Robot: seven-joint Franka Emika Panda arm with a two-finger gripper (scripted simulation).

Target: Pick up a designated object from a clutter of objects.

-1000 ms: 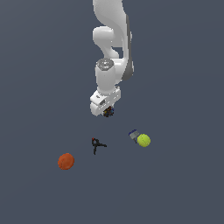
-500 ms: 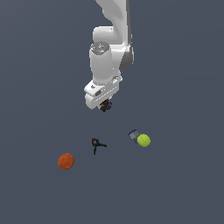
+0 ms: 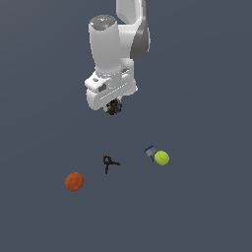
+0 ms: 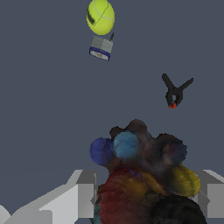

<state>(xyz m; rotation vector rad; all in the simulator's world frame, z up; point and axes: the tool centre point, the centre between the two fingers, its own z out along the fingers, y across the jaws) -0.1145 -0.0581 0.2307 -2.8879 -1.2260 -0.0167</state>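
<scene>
My gripper (image 3: pixel 113 107) is shut on the dark speckled lump (image 3: pixel 114 106) and holds it high above the grey floor. In the wrist view the lump (image 4: pixel 142 175) fills the space between the two grey fingers (image 4: pixel 78 192), showing blue, yellow and red-orange lumps. On the floor below lie the black clamp-like tool (image 3: pixel 109 162) with a red tip, the orange-red ball (image 3: pixel 74 181), the yellow-green ball (image 3: pixel 161 157) and the small grey-blue block (image 3: pixel 150 151) touching that ball. The wrist view also shows the clamp (image 4: pixel 175 92), the yellow-green ball (image 4: pixel 100 16) and the block (image 4: pixel 101 47).
The white arm (image 3: pixel 118 39) reaches down from the top of the exterior view. The floor is a flat dark grey surface with no edges in view.
The gripper has risen further with the speckled lump held in it, away from the floor. The clamp, balls and block have not moved.
</scene>
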